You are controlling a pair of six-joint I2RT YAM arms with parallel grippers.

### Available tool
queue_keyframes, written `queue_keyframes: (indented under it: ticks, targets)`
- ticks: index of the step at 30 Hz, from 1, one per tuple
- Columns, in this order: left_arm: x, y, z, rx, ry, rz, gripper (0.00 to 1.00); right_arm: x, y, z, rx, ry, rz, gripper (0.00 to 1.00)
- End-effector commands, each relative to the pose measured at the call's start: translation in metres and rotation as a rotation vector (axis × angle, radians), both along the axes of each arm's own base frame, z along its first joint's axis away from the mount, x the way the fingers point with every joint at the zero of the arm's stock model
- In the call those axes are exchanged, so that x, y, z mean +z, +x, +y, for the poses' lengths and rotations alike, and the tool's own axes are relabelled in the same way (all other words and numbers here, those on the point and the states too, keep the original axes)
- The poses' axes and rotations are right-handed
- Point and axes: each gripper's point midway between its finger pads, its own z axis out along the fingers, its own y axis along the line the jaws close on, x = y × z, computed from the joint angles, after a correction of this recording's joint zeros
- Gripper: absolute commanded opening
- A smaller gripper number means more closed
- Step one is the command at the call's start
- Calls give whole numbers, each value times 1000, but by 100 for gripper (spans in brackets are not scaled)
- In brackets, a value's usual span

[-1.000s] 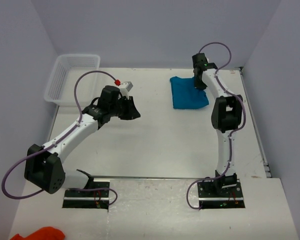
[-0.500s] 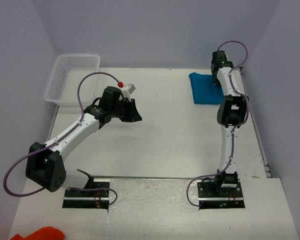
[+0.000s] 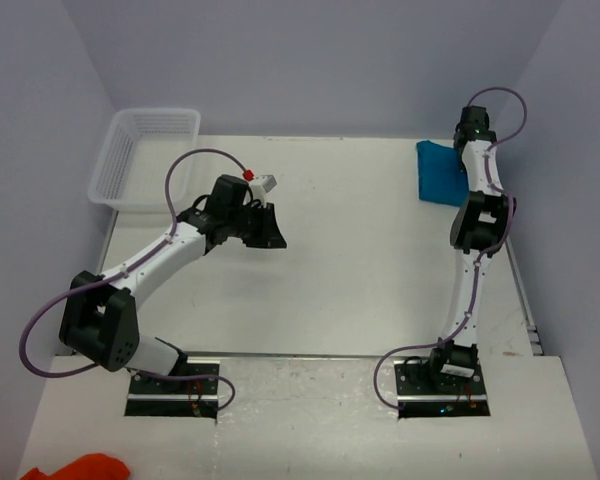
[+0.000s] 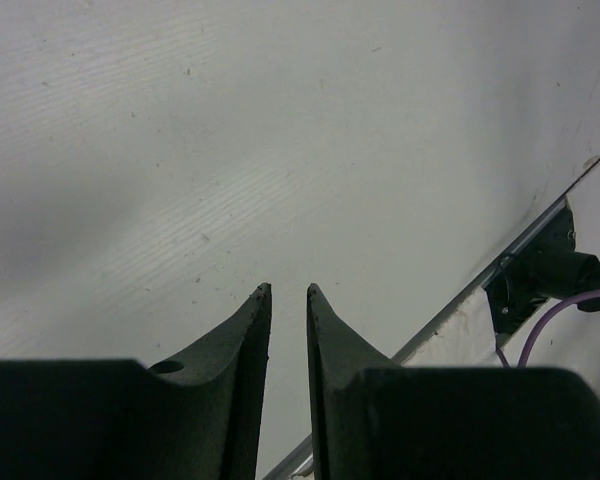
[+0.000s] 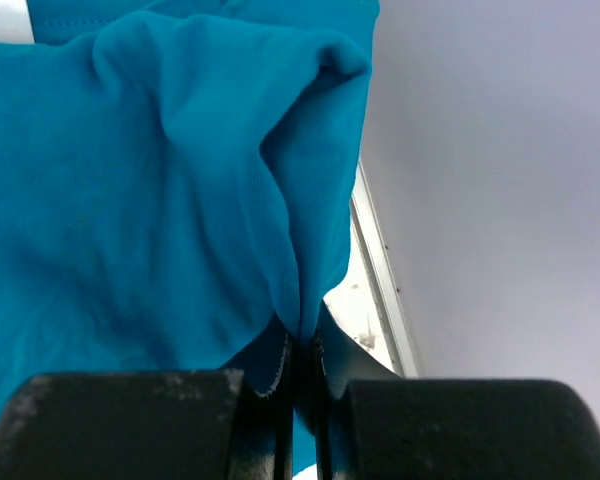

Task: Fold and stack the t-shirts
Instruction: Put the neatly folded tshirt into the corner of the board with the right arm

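At the upper right of the frame, the teal t-shirt (image 3: 438,172) sat by the bench's (image 3: 360,270) far right edge, a fold of it pinched tight in the right tool (image 5: 302,352). The left tool (image 4: 288,300) hovered mid-left above the bench, its fingers narrowly parted.

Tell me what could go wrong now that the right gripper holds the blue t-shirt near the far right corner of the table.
The right gripper is shut on only a thin fold of the t-shirt, so the fabric may slip out. The t-shirt lies close to the table's right edge and the wall; it could bunch up there or hang over the edge. Pulled from one point, its folds may come undone.
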Motion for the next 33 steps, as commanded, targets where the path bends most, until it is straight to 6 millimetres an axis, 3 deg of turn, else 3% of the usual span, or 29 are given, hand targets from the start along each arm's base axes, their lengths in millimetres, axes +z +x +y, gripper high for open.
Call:
queue_keyframes:
  ticks: [1, 6, 8, 9, 11, 12, 15, 17, 18, 20, 21, 22, 23, 24, 25, 26, 27, 28, 29, 30, 31, 32, 33]
  targets:
    - [7, -6, -7, -52, -15, -5, 21, 27, 25, -1, 50, -57, -87, 0]
    - [5, -5, -6, -53, -8, -3, 18, 39, 32, -8, 33, -101, -127, 3]
    - [2, -5, -7, -53, -6, 2, 18, 50, 34, -9, 15, -97, -165, 27]
    - [1, -5, -7, -54, -3, 0, 17, 49, 37, -2, 36, -63, -180, 55]
    - [-2, -5, -6, -50, 3, -3, 17, 57, 41, 0, 43, -58, -208, 91]
    - [-3, -6, -6, -51, 7, -4, 17, 62, 42, -2, 38, -68, -220, 99]
    - [-7, -7, -6, -45, 13, -7, 17, 77, 45, 0, 47, -69, -256, 99]
    - [-8, -6, -5, -37, 19, -16, 17, 89, 47, 3, 45, -72, -285, 99]
    - [-7, -5, -5, -33, 24, -26, 17, 105, 46, 5, 42, -82, -310, 99]
    - [-7, -6, -9, -32, 27, -35, 17, 118, 42, 18, 45, -83, -325, 99]
    - [-7, -4, -8, -23, 34, -41, 17, 145, 36, 26, 43, -75, -364, 99]
    - [-5, -3, -11, -21, 28, -50, 17, 154, 32, 33, 40, -59, -379, 99]
    - [-4, -3, -14, -22, 29, -55, 17, 144, 24, 53, 45, 1, -355, 99]
    - [-3, -1, -15, -11, 34, -64, 17, 152, 18, 64, 37, 32, -370, 99]
    - [0, 1, -18, -6, 28, -70, 17, 176, 9, 83, 35, 82, -421, 99]
    - [1, 1, -21, -3, 38, -80, 17, 162, -2, 105, 29, 189, -391, 98]
    - [3, 2, -22, 5, 39, -86, 16, 166, -10, 120, 31, 235, -397, 95]
    - [8, 2, -24, 15, 35, -98, 16, 194, -23, 145, 58, 287, -451, 86]
    - [9, 1, -27, 13, 43, -111, 16, 174, -35, 168, 87, 324, -407, 74]
    - [10, 4, -24, 36, 63, -128, 16, 178, -43, 190, 136, 391, -417, 40]
    - [12, 2, -21, 46, 70, -138, 16, 205, -60, 215, 200, 458, -467, 0]
    - [10, 5, -17, 72, 99, -156, 15, 179, -74, 233, 218, 538, -432, 0]
    - [11, 3, -10, 99, 120, -159, 13, 179, -84, 258, 286, 635, -434, 0]
